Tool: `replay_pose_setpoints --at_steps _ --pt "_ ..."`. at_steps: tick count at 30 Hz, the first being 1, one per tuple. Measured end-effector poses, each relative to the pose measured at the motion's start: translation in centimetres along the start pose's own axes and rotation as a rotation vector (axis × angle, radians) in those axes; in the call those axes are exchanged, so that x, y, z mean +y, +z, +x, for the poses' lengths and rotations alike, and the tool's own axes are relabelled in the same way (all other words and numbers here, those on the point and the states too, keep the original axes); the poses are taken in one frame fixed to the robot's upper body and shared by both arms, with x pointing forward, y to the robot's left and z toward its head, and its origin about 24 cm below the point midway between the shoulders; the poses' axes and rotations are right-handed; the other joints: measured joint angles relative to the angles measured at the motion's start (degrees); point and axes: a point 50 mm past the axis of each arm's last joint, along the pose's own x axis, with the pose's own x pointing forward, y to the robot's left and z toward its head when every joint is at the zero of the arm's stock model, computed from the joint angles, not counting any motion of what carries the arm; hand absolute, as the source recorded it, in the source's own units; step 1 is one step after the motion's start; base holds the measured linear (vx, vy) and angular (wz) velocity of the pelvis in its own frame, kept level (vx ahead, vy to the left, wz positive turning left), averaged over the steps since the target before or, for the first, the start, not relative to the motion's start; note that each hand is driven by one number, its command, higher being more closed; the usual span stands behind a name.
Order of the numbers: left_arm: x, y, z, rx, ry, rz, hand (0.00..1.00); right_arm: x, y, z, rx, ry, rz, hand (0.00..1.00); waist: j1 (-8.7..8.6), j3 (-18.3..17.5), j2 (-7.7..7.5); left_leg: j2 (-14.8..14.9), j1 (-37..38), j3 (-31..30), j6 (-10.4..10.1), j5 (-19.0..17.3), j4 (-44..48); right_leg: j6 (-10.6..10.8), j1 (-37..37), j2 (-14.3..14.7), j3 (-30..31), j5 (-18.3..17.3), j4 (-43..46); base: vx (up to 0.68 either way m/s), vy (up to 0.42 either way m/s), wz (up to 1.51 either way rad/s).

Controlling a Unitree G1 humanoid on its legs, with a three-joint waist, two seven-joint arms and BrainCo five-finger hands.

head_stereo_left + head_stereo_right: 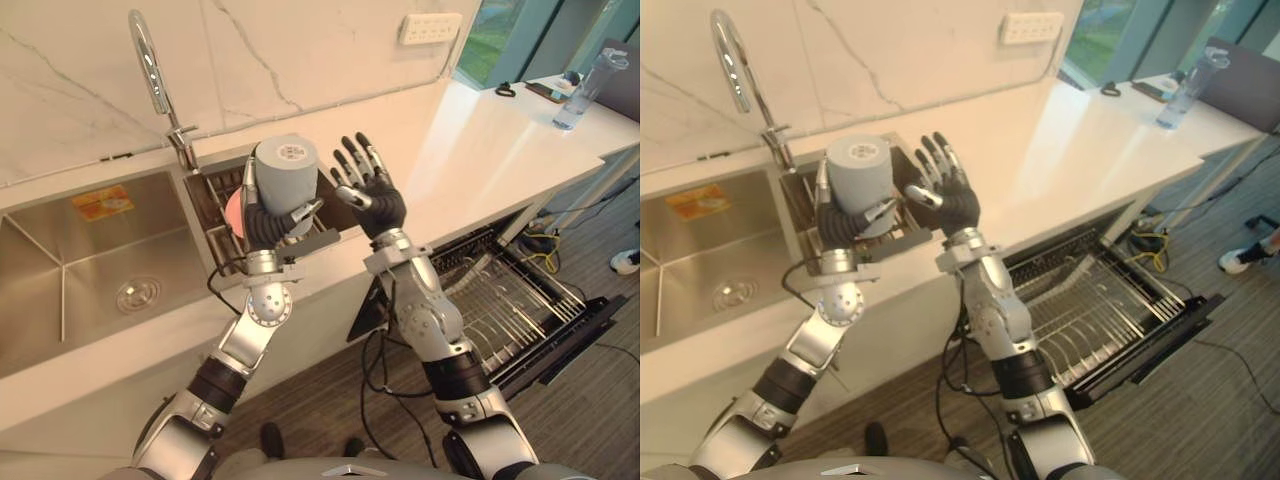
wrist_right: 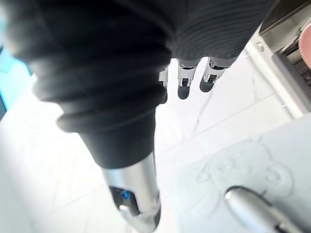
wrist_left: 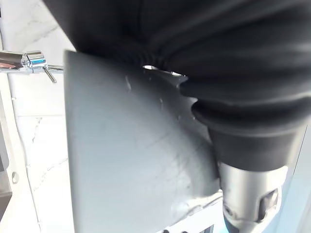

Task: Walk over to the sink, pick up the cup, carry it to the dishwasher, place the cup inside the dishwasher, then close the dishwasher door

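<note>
Carry step: my left hand curls round the cup, right hand spread beside it; next, pass the cup to my right hand.

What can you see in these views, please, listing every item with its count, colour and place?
counter: one, white, running left to right
sink: one, steel, set in the counter at left
faucet: one, chrome, behind the sink
cup: one, grey, held up over the sink's right edge
pink item: one, right of the sink, partly hidden by the cup
wall socket: one, white, above the counter
bottle: one, clear, far right on the counter
dishwasher rack: one, wire, pulled out below the counter
left robot hand: curled round the cup
right robot hand: open, fingers spread, beside the cup
</note>
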Motion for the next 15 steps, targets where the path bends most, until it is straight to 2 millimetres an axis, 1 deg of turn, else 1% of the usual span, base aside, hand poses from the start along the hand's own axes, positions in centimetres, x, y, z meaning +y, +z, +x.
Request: replay_pose_setpoints --at_steps 1,6,13,15 --pt "0.5 -0.1 0.3 0.001 0.032 0.007 1.0 0.2 0.3 0.0 -0.02 0.028 -0.003 0.0 -0.22 0.0 0.02 0.0 0.0 0.0 0.0 0.0 0.0 0.0 0.0 0.0 0.2 0.0 0.0 0.0 0.0 0.0" --pt "1.8 -0.1 0.8 -0.029 0.142 0.054 1.0 0.2 0.4 -0.1 -0.03 0.026 -0.016 0.0 -0.1 -0.1 0.24 0.0 0.1 0.0 0.0 0.0 0.0 -0.1 0.0 0.3 1.1 0.0 0.0 0.0 0.0 0.0" --pt "2.0 -0.1 0.8 -0.067 0.19 0.154 1.0 0.1 0.1 -0.4 -0.014 0.008 -0.025 0.0 0.15 -0.6 1.11 0.0 0.2 0.0 0.0 0.0 0.0 -0.3 0.2 0.4 1.2 0.1 -0.1 0.0 0.0 0.0" --pt "2.0 -0.1 0.7 -0.074 0.234 0.18 1.0 0.3 0.1 -0.3 -0.004 -0.011 -0.02 0.0 0.15 -0.7 1.4 0.0 0.5 -0.1 0.0 0.0 0.0 -0.3 0.5 0.4 1.2 0.1 -0.3 0.0 0.0 0.0"
